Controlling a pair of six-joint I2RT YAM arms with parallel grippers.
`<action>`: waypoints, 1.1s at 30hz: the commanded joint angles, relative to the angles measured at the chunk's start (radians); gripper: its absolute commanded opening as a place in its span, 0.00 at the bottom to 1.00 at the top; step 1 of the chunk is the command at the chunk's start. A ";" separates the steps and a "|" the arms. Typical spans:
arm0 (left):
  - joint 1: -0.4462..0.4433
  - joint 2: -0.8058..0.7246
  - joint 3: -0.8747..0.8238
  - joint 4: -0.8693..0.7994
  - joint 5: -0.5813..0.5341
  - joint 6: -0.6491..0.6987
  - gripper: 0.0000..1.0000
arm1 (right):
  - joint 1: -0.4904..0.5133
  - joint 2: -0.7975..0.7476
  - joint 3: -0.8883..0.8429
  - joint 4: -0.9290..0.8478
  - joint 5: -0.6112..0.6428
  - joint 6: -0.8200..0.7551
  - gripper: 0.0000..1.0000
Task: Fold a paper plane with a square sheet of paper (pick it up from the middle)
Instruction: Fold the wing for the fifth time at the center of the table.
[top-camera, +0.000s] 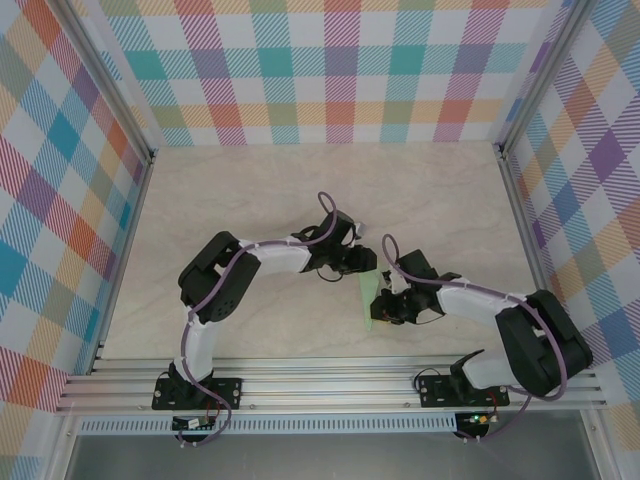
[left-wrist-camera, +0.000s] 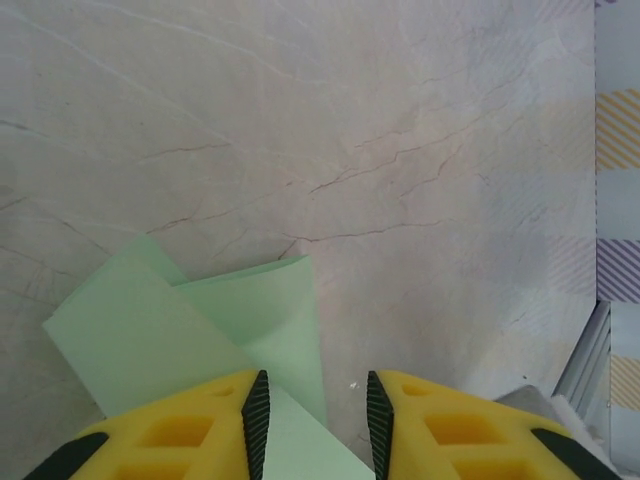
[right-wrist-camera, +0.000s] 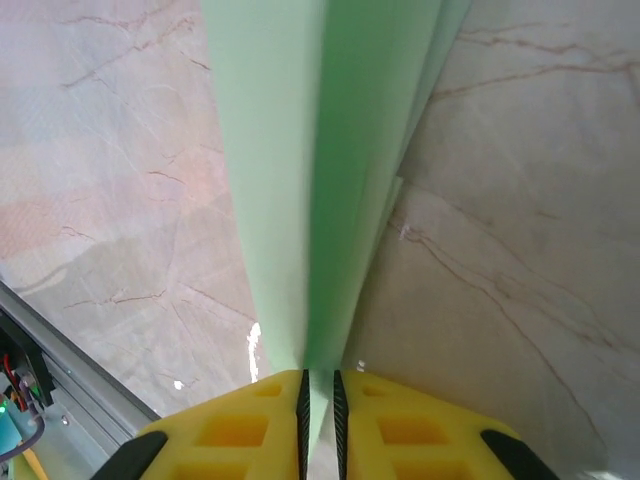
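Where the arms are meeting over the middle of the table (top-camera: 250, 200), the folded mint-green paper (top-camera: 371, 297) is being held between the left gripper (top-camera: 362, 265) and the right gripper (top-camera: 388, 305), probably so a crease can be set. At the left wrist, the paper (left-wrist-camera: 190, 330) is being straddled by parted, unclamped jaws. At the right wrist, the paper (right-wrist-camera: 290, 200) is being pinched edge-on by nearly closed fingers (right-wrist-camera: 255, 425), steadying it.
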 joint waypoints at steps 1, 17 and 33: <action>-0.019 -0.027 -0.051 -0.008 -0.063 -0.044 0.32 | 0.001 -0.096 -0.018 -0.060 0.059 0.043 0.20; -0.122 -0.142 -0.177 0.071 -0.316 -0.254 0.31 | 0.038 -0.264 -0.030 -0.047 0.029 0.091 0.37; -0.128 -0.217 -0.132 0.014 -0.369 -0.182 0.42 | 0.048 -0.202 0.052 -0.168 0.238 -0.007 0.63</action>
